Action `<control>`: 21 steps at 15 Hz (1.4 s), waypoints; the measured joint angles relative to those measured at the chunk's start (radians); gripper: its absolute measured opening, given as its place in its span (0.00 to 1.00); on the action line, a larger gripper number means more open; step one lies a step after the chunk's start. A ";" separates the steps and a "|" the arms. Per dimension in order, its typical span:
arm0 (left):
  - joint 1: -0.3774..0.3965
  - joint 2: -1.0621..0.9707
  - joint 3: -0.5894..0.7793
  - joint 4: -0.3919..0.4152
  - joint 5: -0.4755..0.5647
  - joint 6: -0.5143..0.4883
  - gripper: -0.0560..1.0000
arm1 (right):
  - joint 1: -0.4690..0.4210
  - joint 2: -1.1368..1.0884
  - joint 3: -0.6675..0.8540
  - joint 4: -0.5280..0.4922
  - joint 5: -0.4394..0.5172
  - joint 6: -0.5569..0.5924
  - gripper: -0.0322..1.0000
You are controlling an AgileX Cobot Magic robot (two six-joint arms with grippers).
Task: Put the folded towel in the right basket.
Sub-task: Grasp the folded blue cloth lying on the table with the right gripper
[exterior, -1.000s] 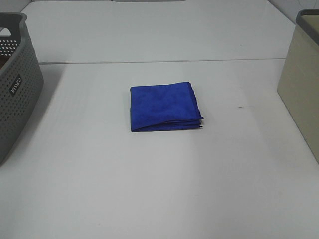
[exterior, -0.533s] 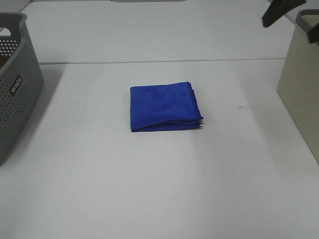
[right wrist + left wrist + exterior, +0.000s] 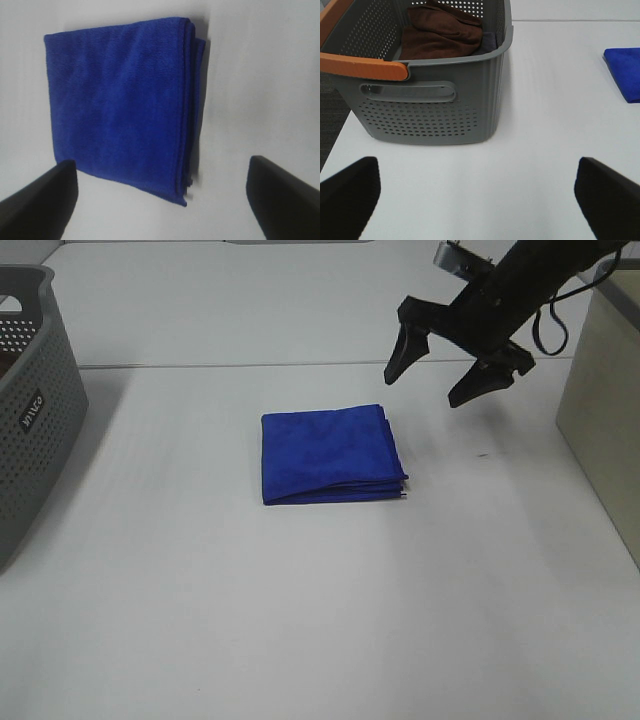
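Observation:
A folded blue towel (image 3: 331, 454) lies flat in the middle of the white table; it also shows in the right wrist view (image 3: 122, 100) and at the edge of the left wrist view (image 3: 626, 71). My right gripper (image 3: 433, 375) is open and empty, hanging in the air behind and to the right of the towel; its fingertips (image 3: 40, 195) frame the towel in the right wrist view. The beige right basket (image 3: 605, 405) stands at the table's right edge. My left gripper (image 3: 480, 192) is open and empty near the grey basket.
A grey perforated basket (image 3: 25, 410) stands at the left edge; in the left wrist view this grey basket (image 3: 427, 107) has an orange handle and holds a brown cloth (image 3: 442, 32). A seam (image 3: 300, 365) crosses the table behind the towel.
My right arm has swung in from the upper right corner toward the towel with its jaws open. The towel and both baskets have not moved.

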 joint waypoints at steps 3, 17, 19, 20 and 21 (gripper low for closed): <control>0.000 0.000 0.000 0.000 0.000 0.000 0.98 | 0.000 0.126 -0.058 0.000 0.010 -0.001 0.86; 0.000 0.000 0.000 0.000 0.000 0.000 0.98 | 0.000 0.229 -0.081 0.097 -0.028 -0.004 0.81; 0.000 0.000 0.000 0.000 0.000 0.000 0.98 | 0.008 0.239 -0.083 0.099 -0.028 -0.002 0.77; 0.000 0.000 0.000 0.000 0.000 0.000 0.98 | 0.020 0.246 -0.088 0.110 -0.028 -0.001 0.77; 0.000 0.000 0.000 0.000 0.000 0.000 0.98 | 0.042 0.257 -0.094 0.129 -0.030 -0.001 0.76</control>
